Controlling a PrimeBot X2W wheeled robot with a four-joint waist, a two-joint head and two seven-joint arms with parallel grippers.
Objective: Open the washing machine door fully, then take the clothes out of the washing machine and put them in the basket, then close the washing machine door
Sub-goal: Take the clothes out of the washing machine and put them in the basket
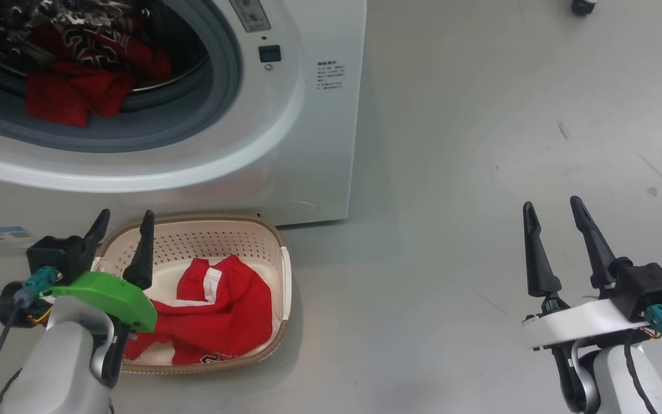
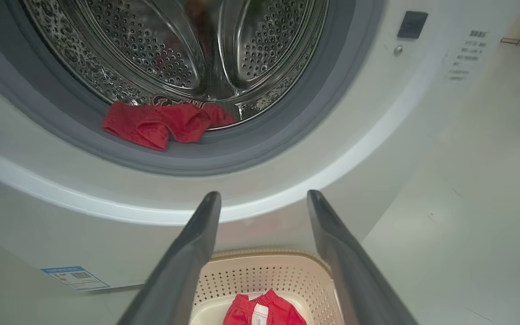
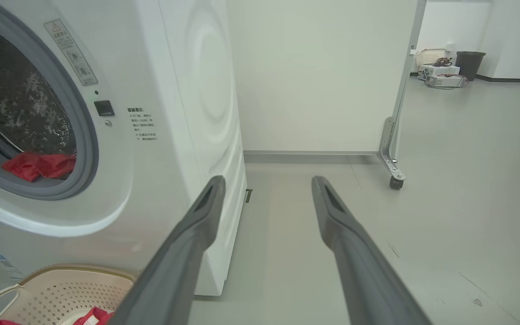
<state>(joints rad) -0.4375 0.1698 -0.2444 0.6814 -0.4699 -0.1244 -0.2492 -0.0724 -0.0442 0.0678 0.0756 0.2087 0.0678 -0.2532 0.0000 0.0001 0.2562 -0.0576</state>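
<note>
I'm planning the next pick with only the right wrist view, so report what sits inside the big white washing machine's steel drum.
Observer: Behind the bright red sports piece on the grey gasket lies a red jersey with dark white-edged lettering.
Operator: Report the left end effector.
Observer: The left end effector is open and empty, over the small cream perforated plastic basket.
Operator: State the basket's load.
Observer: One red garment with white stripe trim fills its near half.
</note>
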